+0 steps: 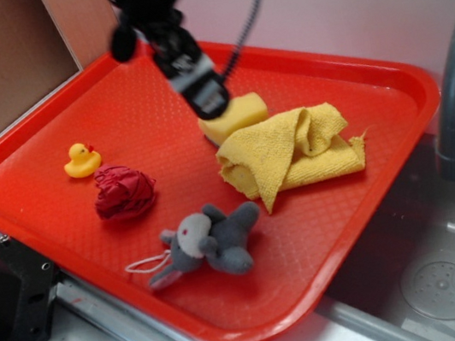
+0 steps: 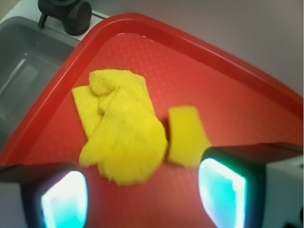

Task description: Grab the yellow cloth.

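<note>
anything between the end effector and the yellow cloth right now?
Nothing between them in the wrist view. The yellow cloth lies ahead of the open end effector, with the yellow sponge beside it, not blocking.

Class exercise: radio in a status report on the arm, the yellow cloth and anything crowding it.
End effector open, empty, above the sponge. Yellow cloth crumpled on the red tray, ungrasped. Sponge right beside the cloth; grey plush toy nearby.

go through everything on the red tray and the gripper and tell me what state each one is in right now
gripper: open, empty, above the tray
yellow cloth: crumpled and folded over, lying on the tray, not gripped
yellow sponge: lying flat, beside the cloth
rubber duck: upright
red ball: crumpled, at rest
grey plush toy: lying on its side
red tray: sitting level beside the sink
</note>
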`<state>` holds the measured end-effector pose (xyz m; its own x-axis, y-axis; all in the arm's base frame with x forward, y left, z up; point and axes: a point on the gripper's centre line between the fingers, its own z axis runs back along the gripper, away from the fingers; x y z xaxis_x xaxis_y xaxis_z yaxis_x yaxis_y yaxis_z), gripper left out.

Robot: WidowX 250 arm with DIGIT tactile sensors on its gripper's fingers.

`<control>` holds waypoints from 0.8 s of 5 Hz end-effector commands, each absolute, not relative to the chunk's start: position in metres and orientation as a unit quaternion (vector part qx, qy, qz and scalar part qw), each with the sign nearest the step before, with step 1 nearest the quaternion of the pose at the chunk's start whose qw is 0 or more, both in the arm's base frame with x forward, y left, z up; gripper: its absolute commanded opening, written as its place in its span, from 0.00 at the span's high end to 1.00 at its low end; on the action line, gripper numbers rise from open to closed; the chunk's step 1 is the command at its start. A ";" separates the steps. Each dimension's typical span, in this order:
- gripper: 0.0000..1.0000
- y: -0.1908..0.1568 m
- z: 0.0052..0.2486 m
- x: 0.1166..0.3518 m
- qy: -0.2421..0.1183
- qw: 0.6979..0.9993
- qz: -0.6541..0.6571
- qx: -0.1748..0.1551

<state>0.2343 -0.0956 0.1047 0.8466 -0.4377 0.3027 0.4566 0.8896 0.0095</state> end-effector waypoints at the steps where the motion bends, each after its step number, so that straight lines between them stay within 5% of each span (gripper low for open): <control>1: 0.00 -0.126 0.065 0.270 -0.163 0.943 -0.286 -0.040; 3: 0.00 -0.143 0.032 0.275 -0.146 0.915 -0.372 -0.054; 4: 1.00 -0.143 0.026 0.275 -0.145 0.917 -0.368 -0.053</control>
<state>0.2749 -0.1313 0.0204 0.7135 -0.6417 0.2813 0.6694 0.7429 -0.0030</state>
